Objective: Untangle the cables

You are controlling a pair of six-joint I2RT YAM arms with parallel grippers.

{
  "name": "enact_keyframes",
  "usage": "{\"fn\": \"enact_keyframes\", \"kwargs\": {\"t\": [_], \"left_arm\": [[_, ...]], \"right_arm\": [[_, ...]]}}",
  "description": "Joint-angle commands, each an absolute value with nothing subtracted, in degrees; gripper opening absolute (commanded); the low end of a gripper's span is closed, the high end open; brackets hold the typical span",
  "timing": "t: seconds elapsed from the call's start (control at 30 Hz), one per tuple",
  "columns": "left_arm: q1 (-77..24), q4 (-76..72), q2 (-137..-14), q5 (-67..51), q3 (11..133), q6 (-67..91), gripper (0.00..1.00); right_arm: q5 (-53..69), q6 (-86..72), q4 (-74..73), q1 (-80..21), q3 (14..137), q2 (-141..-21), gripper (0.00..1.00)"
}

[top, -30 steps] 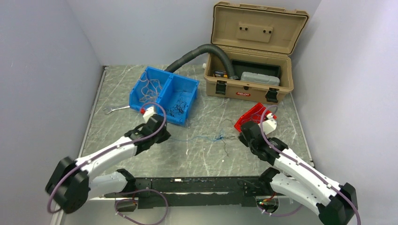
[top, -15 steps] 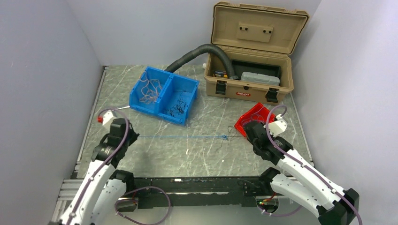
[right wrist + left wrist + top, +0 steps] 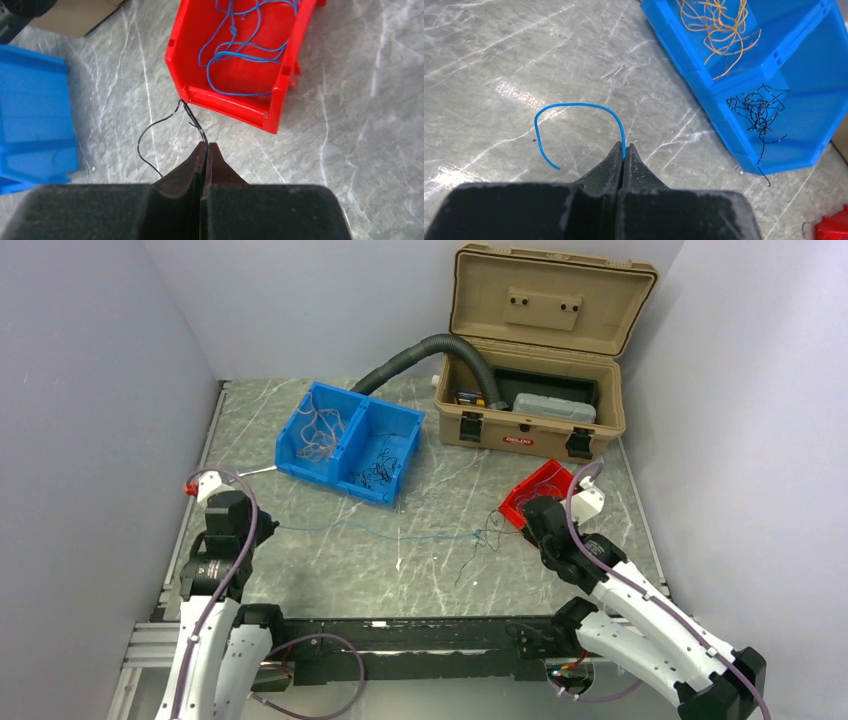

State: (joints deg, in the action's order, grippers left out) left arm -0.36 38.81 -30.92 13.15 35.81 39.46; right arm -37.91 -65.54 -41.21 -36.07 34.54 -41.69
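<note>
The left hand (image 3: pixel 262 527) sits by the surface's left edge, forward and left of the blue bin (image 3: pixel 338 480). Its fingers are pressed together, pinching a blue cable (image 3: pixel 574 104) whose free end arches out past the fingertips. A small wrench (image 3: pixel 243 473) lies just left of the bin. The blue cable runs rightward in front of the bin, slightly slack, over the bare marbled surface (image 3: pixel 420 585) to a small knot (image 3: pixel 486 535) of thin strands well right of the bin. Inside the bin, pale yellow cables (image 3: pixel 322 430) lie in the left compartment and black cables (image 3: pixel 378 468) in the right. Behind and right of the bin stands an open tan case (image 3: pixel 530 430) with a grey corrugated hose (image 3: pixel 400 358) arcing into it. Right of the bin, past the knot, the right hand (image 3: pixel 515 526) is clamped on a black cable (image 3: pixel 172 113), just before a red bin (image 3: pixel 528 492) holding loose blue cables (image 3: pixel 245 51). Plain walls close in on the left, back and right. The widest open stretch lies in front of the bin, between the hands.
</note>
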Motion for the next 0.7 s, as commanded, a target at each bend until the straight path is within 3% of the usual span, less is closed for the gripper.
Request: {"fn": "enact_keyframes", "kwargs": {"t": [0.0,0.07,0.2,0.27,0.37,0.67], "left_arm": [[-0.09,35.56,-31.63,9.05,36.92,32.94,0.00],[-0.09,32.13,-31.75,1.13,36.78,29.09,0.08],[-1.81,28.43,-35.22,-14.57,36.56,26.79,0.47],[-7.15,26.64,-36.11,-13.79,35.97,26.73,0.70],[-17.86,24.97,-38.46,-8.63,36.73,26.62,0.89],[-36.53,9.30,-51.83,-11.40,38.06,25.17,0.90]], "right_arm": [[-34.09,-60.23,-35.30,-35.94,34.31,-43.11,0.00],[-31.62,-57.36,-33.23,-35.92,34.72,-43.90,0.00],[-21.52,-48.95,-23.49,-35.95,33.89,-43.82,0.00],[-17.27,-46.05,-19.49,-35.95,33.35,-42.95,0.00],[-14.27,-42.96,-16.97,-35.95,34.40,-42.11,0.00],[-9.85,-36.24,-19.19,-35.95,44.57,-45.65,0.00]]}}
